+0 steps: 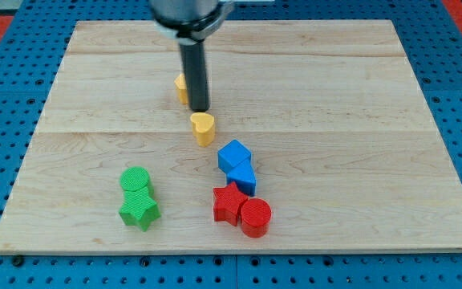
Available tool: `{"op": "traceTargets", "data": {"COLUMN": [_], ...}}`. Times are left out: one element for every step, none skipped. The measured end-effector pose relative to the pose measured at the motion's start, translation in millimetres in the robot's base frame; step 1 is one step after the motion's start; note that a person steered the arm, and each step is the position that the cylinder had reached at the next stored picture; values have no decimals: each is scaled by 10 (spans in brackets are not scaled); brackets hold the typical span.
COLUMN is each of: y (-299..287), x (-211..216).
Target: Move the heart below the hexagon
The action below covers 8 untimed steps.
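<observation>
Yellow heart (203, 128): board centre, just below my tip (200, 109) | yellow hexagon (182, 87): half hidden behind rod | no jaws, nothing held | heart seems light, stiff, slippery; push its flat upper side, centred, or it turns.

My tip (200, 109) just above yellow heart (203, 128)

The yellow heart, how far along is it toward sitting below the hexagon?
Looks nearly done: the yellow heart already lies toward the view's bottom from the partly hidden yellow block, presumably the hexagon. In hand: my tip sits just above the heart. Left: perhaps a small nudge for alignment.
</observation>
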<state>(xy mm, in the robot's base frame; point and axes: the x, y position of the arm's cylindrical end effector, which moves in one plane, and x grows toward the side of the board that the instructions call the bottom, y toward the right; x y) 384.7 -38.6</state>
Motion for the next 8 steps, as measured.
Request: {"op": "traceTargets", "data": {"y": [-306, -845, -1694, -1316, -5, 805, 352, -412], "x": [-369, -526, -683, -670, -449, 140, 555, 632]}}
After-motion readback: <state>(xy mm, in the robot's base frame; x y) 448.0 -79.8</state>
